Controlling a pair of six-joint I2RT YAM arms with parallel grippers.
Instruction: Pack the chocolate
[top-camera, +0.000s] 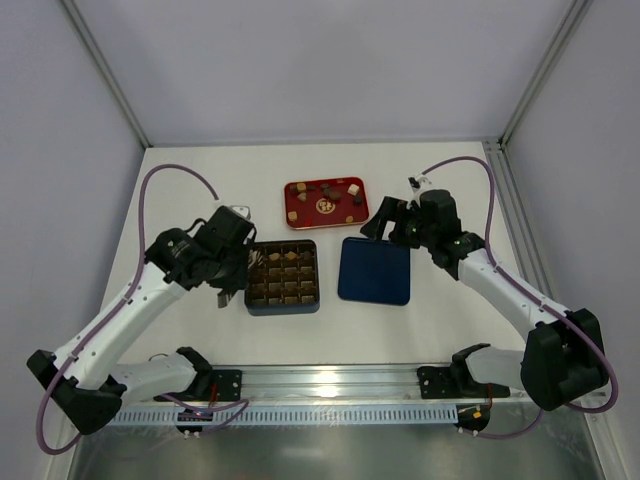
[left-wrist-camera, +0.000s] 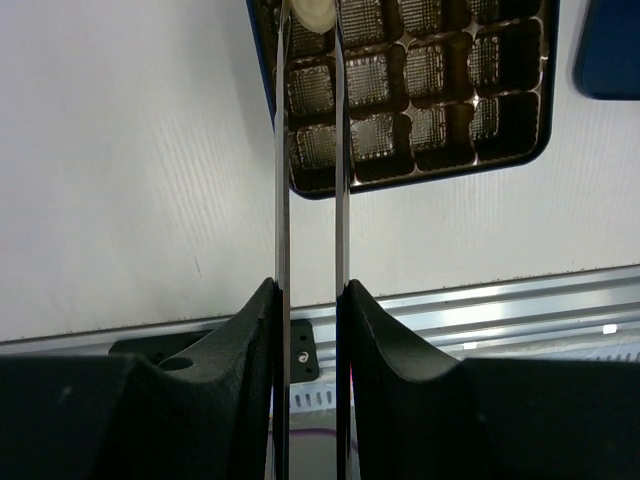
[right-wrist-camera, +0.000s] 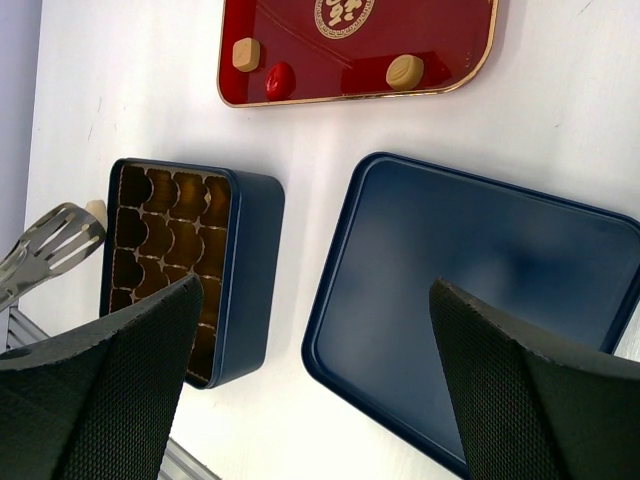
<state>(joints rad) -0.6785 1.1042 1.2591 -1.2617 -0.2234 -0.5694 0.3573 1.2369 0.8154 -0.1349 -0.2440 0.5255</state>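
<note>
My left gripper (top-camera: 226, 290) (left-wrist-camera: 310, 290) is shut on thin metal tongs (left-wrist-camera: 283, 150). The tongs' tips pinch a cream round chocolate (left-wrist-camera: 312, 15) over the far-left corner of the dark box (top-camera: 282, 305) (left-wrist-camera: 420, 170). The right wrist view shows the same tongs (right-wrist-camera: 50, 245) and piece (right-wrist-camera: 96, 209) beside the box (right-wrist-camera: 250, 270). Several more chocolates (top-camera: 352, 190) lie on the red tray (top-camera: 300, 215), among them a tan cube (right-wrist-camera: 245, 53) and a tan round (right-wrist-camera: 405, 70). My right gripper (top-camera: 375, 222) (right-wrist-camera: 315, 283) hangs open and empty above the navy lid (top-camera: 374, 270) (right-wrist-camera: 480, 280).
The box's near rows of gridded compartments hold nothing in the left wrist view. The lid lies flat just right of the box, with the tray (right-wrist-camera: 300, 50) behind them. A metal rail (top-camera: 320, 385) runs along the near table edge. White walls enclose the table.
</note>
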